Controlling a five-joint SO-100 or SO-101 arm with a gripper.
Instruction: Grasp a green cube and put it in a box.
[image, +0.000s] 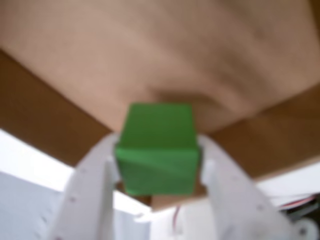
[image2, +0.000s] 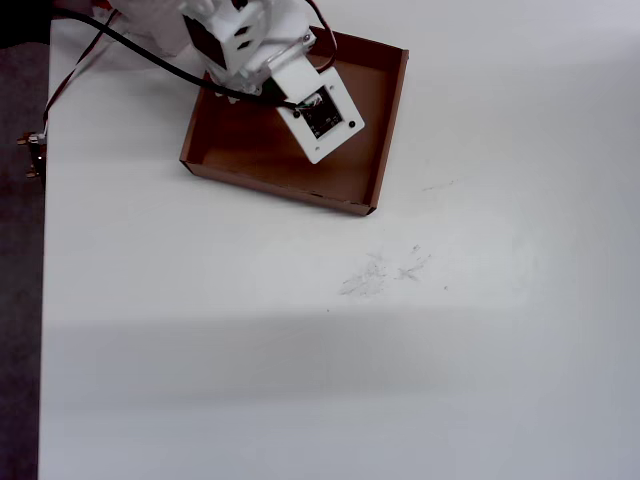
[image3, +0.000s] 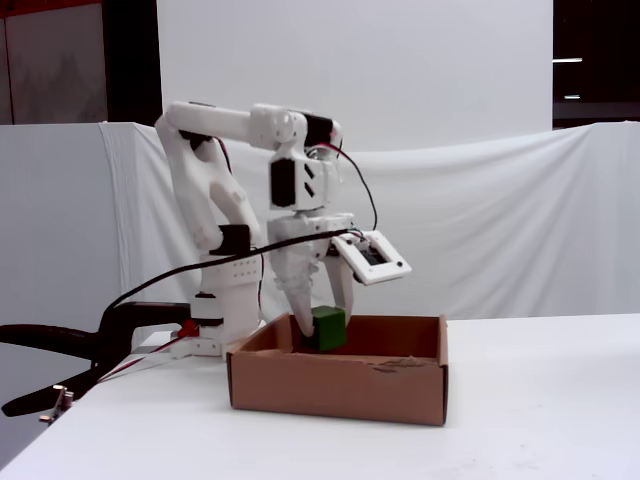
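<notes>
In the wrist view my gripper (image: 158, 152) is shut on the green cube (image: 157, 160), with a white finger on each side of it. Behind the cube is the tan floor of the box (image: 150, 50). In the fixed view the gripper (image3: 325, 312) points straight down and holds the cube (image3: 328, 330) inside the brown cardboard box (image3: 340, 385), all of it showing above the front wall's edge. In the overhead view the arm and its wrist camera housing (image2: 320, 115) hang over the box (image2: 392, 120) and hide the cube.
A black clamp (image3: 60, 350) and cables sit at the table's left end by the arm's base (image3: 215, 320). The table's left edge (image2: 45, 300) borders dark floor. Faint scuff marks (image2: 380, 272) lie on the white tabletop right of the box.
</notes>
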